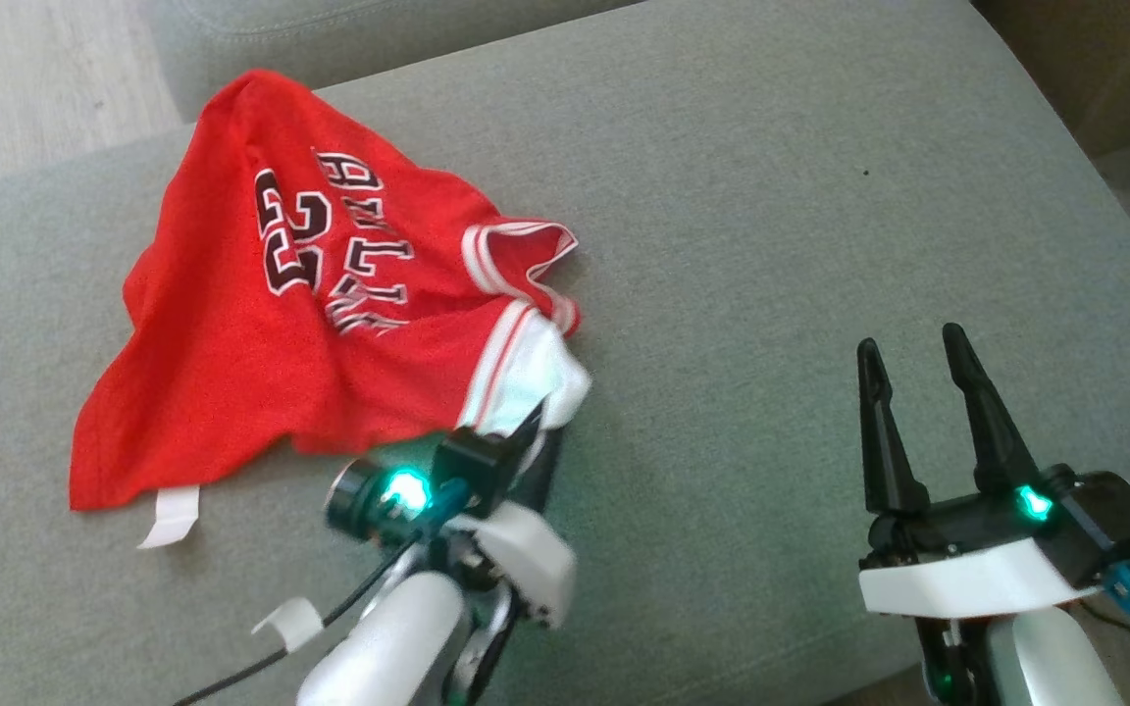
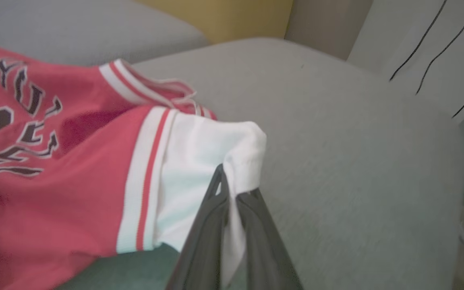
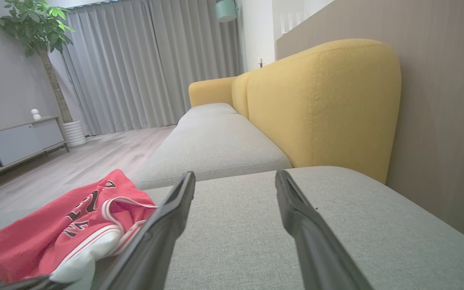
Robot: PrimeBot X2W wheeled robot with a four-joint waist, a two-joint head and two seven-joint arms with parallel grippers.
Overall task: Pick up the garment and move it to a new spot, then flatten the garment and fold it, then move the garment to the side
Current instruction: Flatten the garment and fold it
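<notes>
The garment (image 1: 251, 324) is a red jersey with black lettering and white trim, lying crumpled on the left of a grey sofa cushion (image 1: 771, 196). My left gripper (image 1: 543, 424) is shut on the garment's white edge at its near right corner. In the left wrist view the dark fingers (image 2: 210, 225) pinch the white cloth of the garment (image 2: 199, 149) between them. My right gripper (image 1: 918, 358) stands open over bare cushion to the right, holding nothing. In the right wrist view its fingers (image 3: 167, 217) spread wide, with the garment (image 3: 54, 229) at the lower left.
A yellow sofa back (image 3: 320, 104) rises along the cushion's far side, with another grey seat cushion (image 3: 212, 149) beyond. Wooden floor (image 1: 25, 78), a sideboard (image 3: 14, 145), a potted plant (image 3: 38, 36) and curtains stand past the sofa. Black cables (image 2: 429, 44) hang by a wall.
</notes>
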